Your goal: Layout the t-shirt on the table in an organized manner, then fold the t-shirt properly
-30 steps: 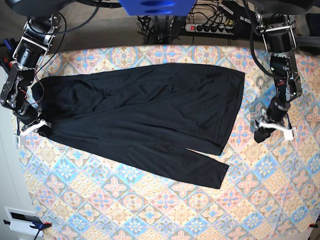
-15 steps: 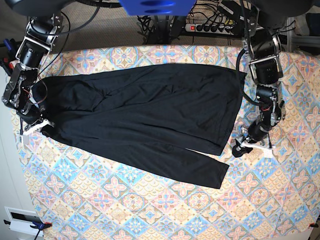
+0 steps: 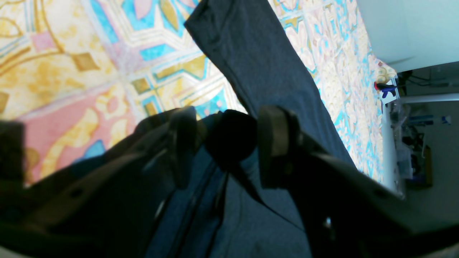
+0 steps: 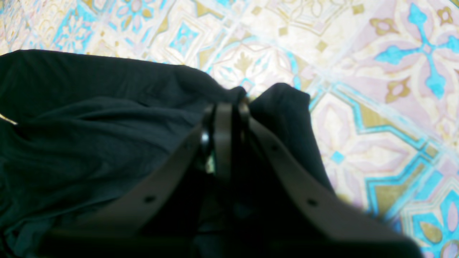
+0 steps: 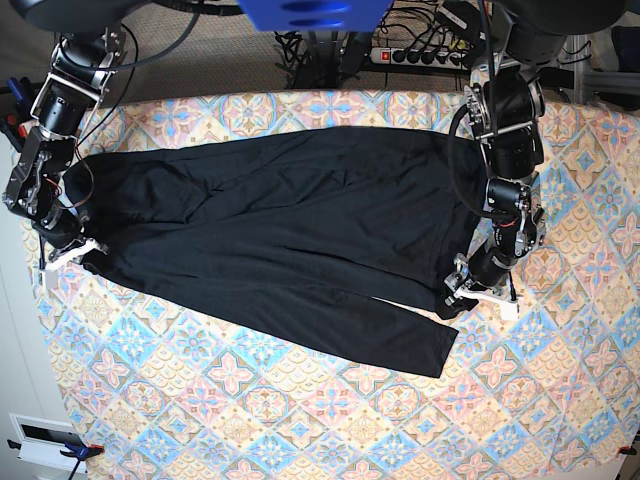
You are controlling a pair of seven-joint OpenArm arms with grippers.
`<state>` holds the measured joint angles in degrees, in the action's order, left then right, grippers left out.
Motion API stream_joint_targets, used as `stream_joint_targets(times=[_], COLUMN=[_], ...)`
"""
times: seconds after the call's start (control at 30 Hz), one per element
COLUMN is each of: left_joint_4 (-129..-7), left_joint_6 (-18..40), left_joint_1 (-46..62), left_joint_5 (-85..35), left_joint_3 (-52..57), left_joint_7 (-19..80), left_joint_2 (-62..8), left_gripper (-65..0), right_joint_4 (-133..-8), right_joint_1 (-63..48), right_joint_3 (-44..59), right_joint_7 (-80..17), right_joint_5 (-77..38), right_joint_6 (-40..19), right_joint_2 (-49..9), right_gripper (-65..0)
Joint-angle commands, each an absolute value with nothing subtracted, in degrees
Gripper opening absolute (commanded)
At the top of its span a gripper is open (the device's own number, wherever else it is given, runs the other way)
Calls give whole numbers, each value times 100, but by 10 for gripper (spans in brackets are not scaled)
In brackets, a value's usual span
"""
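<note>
Lying spread across the patterned table [image 5: 300, 420] is the black t-shirt [image 5: 290, 230], and it is stretching from one side of the cloth to the other, with a narrow strip trailing toward the near edge. Nearest the camera, the pastel tiles are showing bare in front of the shirt. Further in, at the shirt's edge on the base view's right, the left gripper [image 5: 478, 287] is sitting low over the fabric. In its wrist view, the left gripper [image 3: 227, 147] is standing with its two fingers [image 3: 274, 143] parted, and a bunched bit of dark cloth is sitting between them; whether it is pinched is unclear. On the opposite side, the right gripper [image 5: 72, 252] is resting at the shirt's other edge. Up close, the right gripper [image 4: 226, 118] is showing its fingers pressed together, clamping a fold of the t-shirt. Beyond the table, a power strip [image 5: 425, 55] and cables are lying past the edge on the base view's left.
</note>
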<state>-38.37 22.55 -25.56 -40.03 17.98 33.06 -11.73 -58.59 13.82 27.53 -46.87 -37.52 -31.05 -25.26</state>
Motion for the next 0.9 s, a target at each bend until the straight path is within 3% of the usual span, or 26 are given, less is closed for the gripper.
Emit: stream_joint_targets(times=[0.0, 0.47, 0.57, 0.67, 0.87], left_joint_4=[-3846, -3855, -3855, -3855, -3978], left_joint_6=[2202, 2202, 2202, 2202, 2202], left_joint_1=[-2633, -2589, -2598, -2598, -2598], left_joint_5=[-3908, -3960, -3952, -3916, -3969], left_joint_3=[1780, 734, 725, 725, 743], left_joint_7=[3530, 3591, 3600, 3582, 3582], left_joint_2=[-1165, -971, -971, -971, -1007], left_gripper=[-376, -383, -463, -642, -650], right_joint_4=[-5974, -5974, -5974, -5974, -5974], right_joint_1=[1499, 1499, 1499, 1499, 1499], right_joint_3=[2782, 2782, 2782, 2774, 2774], right_joint_7=[-4567, -4567, -4567, -4567, -4567], right_joint_5=[-3855, -3855, -3855, -3855, -3855], right_joint_6=[-3143, -3143, -3143, -3143, -3143], right_joint_2=[-2668, -2659, -2659, -2651, -2651], right_gripper=[-650, -650, -650, -650, -650])
